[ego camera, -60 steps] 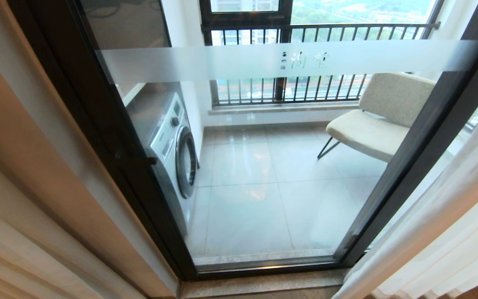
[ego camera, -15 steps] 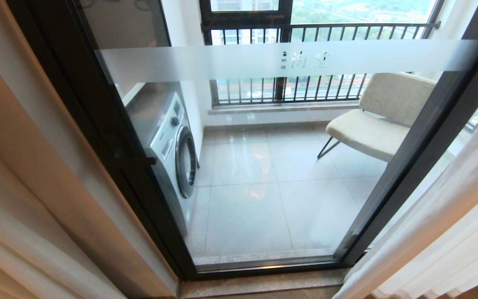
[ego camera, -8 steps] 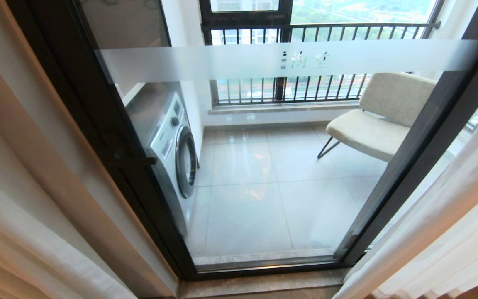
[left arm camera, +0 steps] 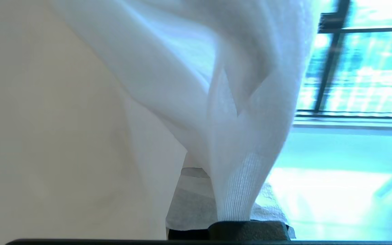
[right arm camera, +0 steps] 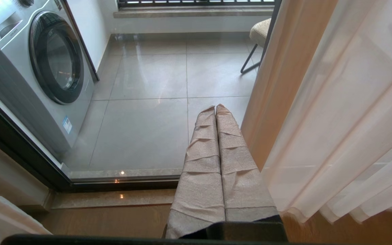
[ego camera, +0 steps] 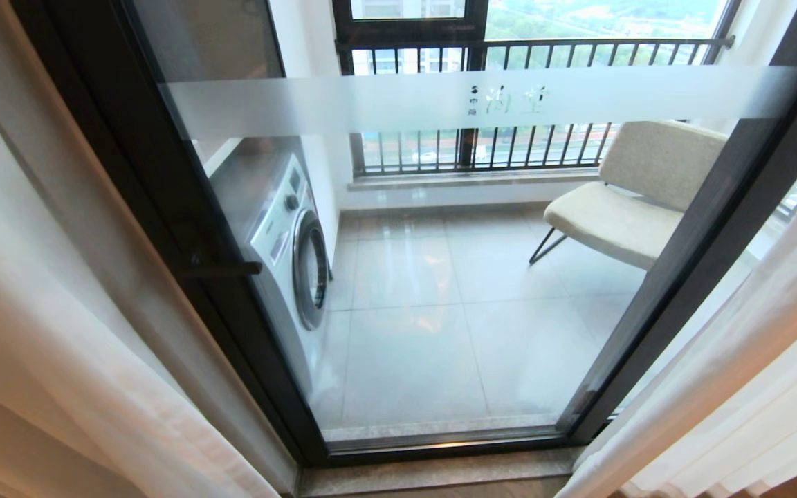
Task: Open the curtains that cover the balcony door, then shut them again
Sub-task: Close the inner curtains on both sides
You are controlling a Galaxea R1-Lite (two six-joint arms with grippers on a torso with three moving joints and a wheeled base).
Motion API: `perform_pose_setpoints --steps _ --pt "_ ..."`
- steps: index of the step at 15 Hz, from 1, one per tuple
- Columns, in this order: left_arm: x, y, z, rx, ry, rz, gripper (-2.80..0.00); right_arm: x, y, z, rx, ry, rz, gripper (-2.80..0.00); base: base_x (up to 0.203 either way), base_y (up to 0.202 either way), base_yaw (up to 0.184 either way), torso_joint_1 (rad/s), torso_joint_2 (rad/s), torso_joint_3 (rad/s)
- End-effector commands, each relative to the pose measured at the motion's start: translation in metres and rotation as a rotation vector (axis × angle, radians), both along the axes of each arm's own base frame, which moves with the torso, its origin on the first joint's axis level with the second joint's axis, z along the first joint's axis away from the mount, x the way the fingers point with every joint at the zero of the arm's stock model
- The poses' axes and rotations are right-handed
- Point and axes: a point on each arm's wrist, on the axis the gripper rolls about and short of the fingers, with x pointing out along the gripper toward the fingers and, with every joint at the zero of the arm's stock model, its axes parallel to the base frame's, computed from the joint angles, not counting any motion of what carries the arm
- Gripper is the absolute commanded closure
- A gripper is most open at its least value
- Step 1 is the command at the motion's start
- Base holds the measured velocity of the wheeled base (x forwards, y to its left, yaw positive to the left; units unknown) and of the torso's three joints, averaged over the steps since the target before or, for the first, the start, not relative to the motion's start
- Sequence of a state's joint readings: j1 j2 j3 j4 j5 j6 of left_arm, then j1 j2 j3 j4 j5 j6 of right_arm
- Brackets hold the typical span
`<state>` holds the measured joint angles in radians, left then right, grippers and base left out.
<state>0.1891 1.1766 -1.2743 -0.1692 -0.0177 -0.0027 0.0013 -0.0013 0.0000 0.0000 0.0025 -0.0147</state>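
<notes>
The sheer [left arm camera: 237, 163] of the left curtain [ego camera: 59, 332] is pinched in the closed left gripper [left arm camera: 231, 217]; a slipping fold or snag would likely stall the closing. The right gripper [right arm camera: 216, 112] hangs shut, empty. Both curtains hang floor-length, flanking the uncovered door [ego camera: 440, 277] beyond.

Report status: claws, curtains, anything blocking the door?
Left claw shut on sheer curtain. Right claw shut, empty. Balcony door uncovered; nothing blocking.
</notes>
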Motion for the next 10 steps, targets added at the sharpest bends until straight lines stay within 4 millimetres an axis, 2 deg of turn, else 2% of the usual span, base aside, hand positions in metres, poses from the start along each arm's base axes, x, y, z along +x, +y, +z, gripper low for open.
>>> perform_pose_setpoints --steps 1,5,10 --pt "-0.002 -0.018 0.001 0.0 -0.009 -0.117 0.0 0.0 0.0 0.0 -0.001 0.001 0.001 0.0 0.0 0.0 0.0 0.0 0.0 0.0" --pt "-0.001 -0.039 0.0 0.0 0.007 -0.252 0.0 0.0 0.0 0.0 -0.001 0.001 0.001 0.0 0.0 0.0 0.0 0.0 0.0 0.0" --pt "0.0 -0.047 -0.003 0.002 0.027 -0.303 0.0 0.0 0.0 0.0 -0.001 0.001 0.001 0.0 0.0 0.0 0.0 0.0 0.0 0.0"
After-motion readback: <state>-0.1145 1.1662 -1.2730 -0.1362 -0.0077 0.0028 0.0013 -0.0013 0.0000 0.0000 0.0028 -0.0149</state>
